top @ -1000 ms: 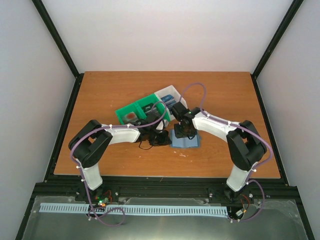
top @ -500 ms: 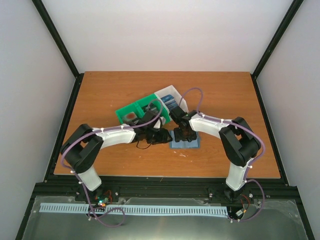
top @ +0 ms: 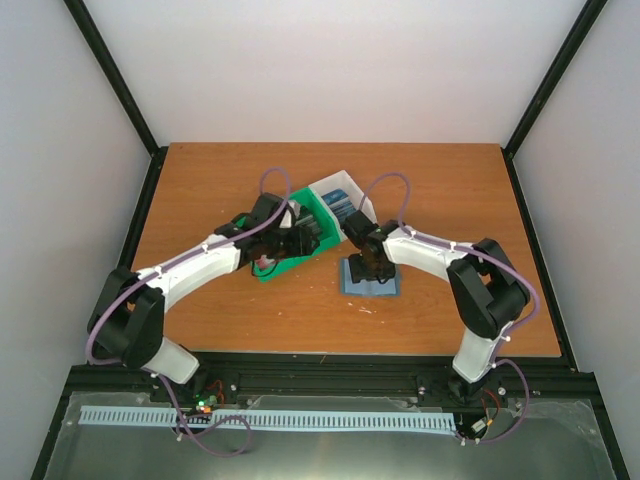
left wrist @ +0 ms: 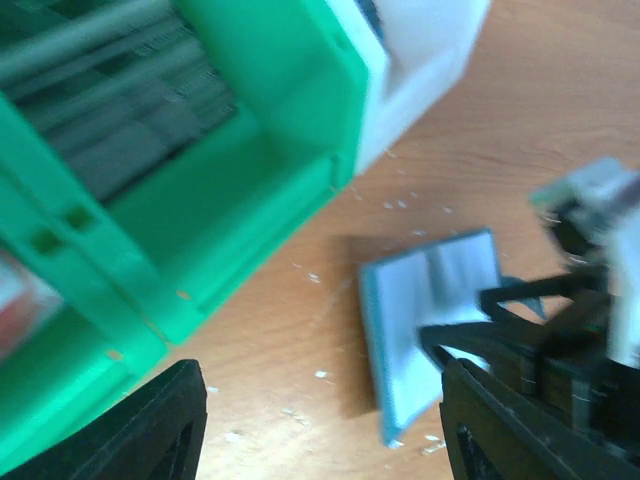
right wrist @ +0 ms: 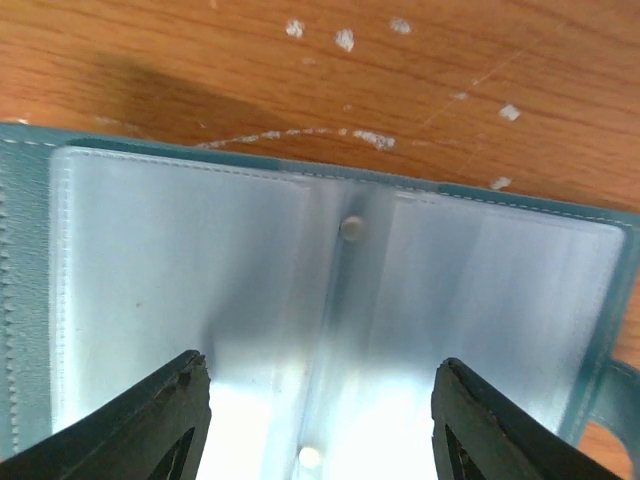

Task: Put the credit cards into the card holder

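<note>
My left pincer [left wrist: 320, 395] wide, empty, over green bin [left wrist: 260, 190]. Wrist view: red card [left wrist: 12, 300], blurred, at 9 o'clock; holder [left wrist: 430, 310] open at 4 o'clock under right pincer [right wrist: 320, 400], also wide, empty. Left nearer card.

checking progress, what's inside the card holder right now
The open card holder shows pale clear sleeves on both sides of its fold, with no card visible in them. Its near part is lost to glare, and from above the right gripper covers part of it.
</note>
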Controlling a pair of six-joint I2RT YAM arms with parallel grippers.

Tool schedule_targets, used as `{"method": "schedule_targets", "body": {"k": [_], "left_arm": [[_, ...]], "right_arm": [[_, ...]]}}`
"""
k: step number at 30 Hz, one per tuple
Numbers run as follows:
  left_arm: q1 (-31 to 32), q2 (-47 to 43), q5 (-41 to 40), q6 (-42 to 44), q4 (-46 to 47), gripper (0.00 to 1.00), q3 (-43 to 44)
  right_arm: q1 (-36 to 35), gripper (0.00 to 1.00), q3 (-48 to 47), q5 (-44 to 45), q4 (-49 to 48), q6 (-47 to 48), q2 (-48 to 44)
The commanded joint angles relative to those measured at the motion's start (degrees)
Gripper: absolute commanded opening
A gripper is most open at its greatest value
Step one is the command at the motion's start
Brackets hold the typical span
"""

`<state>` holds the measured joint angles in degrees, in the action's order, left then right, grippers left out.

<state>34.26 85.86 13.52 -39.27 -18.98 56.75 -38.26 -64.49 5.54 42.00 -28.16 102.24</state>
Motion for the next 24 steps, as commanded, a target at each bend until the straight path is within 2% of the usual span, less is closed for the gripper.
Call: {"method": "schedule_targets", "body": {"k": [1, 5, 12, 24], "left_arm": [[-4.5, -0.6, -2.4, 7.2, -6.5, 0.66, 3.8], [-7.3, 1.3, -5.2, 14.0, -11.7, 0.66, 7.8], [-7.9, 6.2, -16.4, 23.5, -18.1, 0.65, 12.6], [-9.4, 11.6, -22.0, 36.8, -16.1, 0.44, 11.7]], "right_arm": [[0.4, 0.61, -2.8, 0.1, 1.5, 1.2, -4.9], [0.7, 0.61, -3.9, -1.2, 1.8, 2.1, -7.1], [1.7, 0.61, -5.0, -3.7, 2.1, 3.5, -7.9], [4.6, 0.61, -7.0, -7.9, 2.5, 5.9, -7.4]]}}
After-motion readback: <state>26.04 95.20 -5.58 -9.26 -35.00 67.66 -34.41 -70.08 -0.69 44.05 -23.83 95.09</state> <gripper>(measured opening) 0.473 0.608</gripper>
